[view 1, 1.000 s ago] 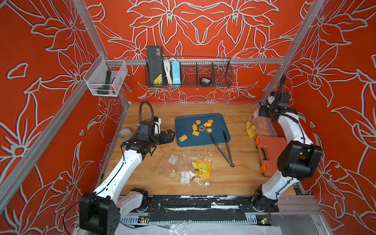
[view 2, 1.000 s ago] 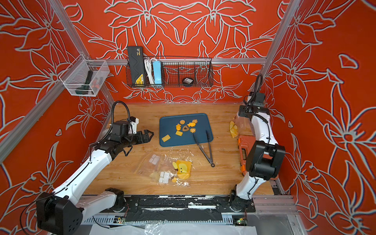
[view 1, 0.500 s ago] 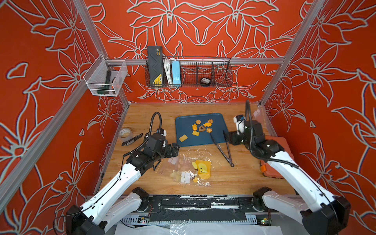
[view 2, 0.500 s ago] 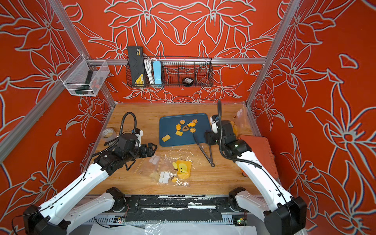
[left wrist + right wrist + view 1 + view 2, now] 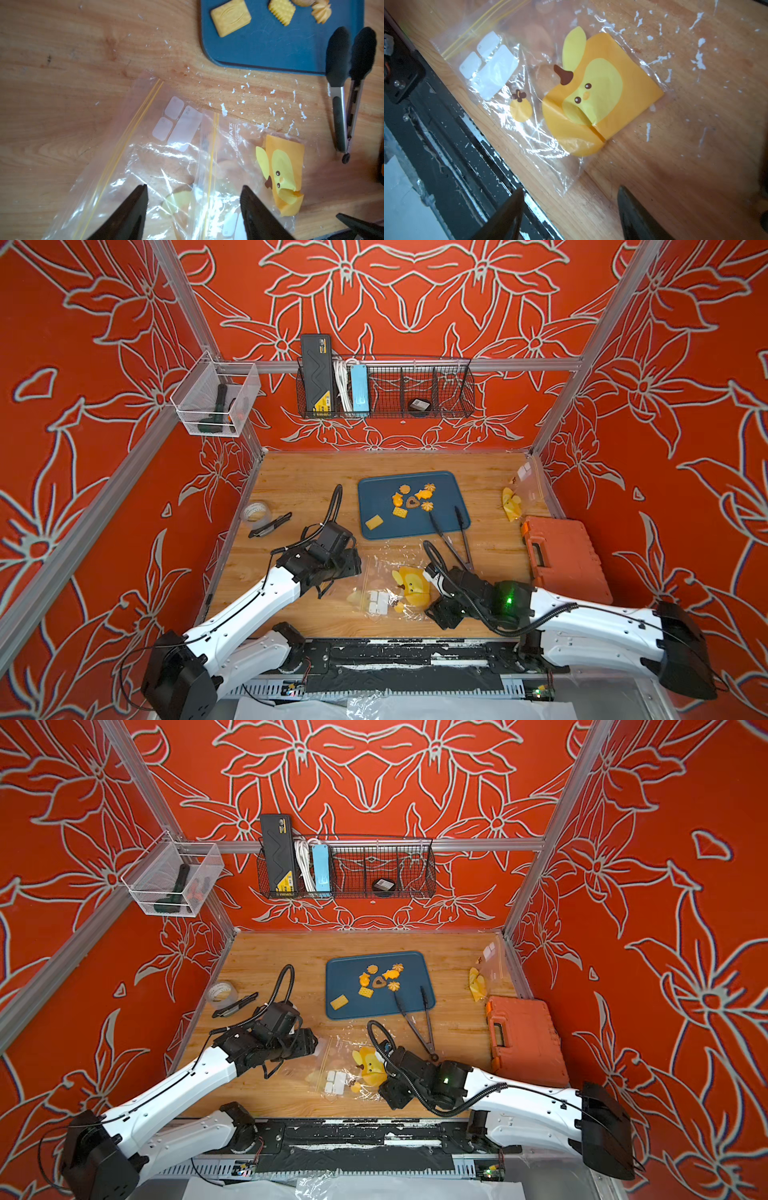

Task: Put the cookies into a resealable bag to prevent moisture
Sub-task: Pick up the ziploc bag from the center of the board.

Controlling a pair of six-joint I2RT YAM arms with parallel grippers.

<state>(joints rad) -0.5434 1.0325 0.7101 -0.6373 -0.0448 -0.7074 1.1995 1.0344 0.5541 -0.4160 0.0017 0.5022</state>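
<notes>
Several small yellow-orange cookies lie on the blue tray; four of them show on the tray in the left wrist view, among them a square cookie. Two clear resealable bags overlap flat on the table in front of the tray, with yellow zip lines and a yellow animal print. My left gripper hangs open just above the bags, at their left end. My right gripper is open over bare wood by the front edge, next to the bag's corner.
Black-tipped tongs lie half on the tray's right front corner. An orange case sits at the right, another bag at the back right. A tape roll and a black pen-like tool lie at the left.
The right arm swung from the back right corner down to the bags' right side. The left arm came forward to their left end, and its jaws narrowed.
</notes>
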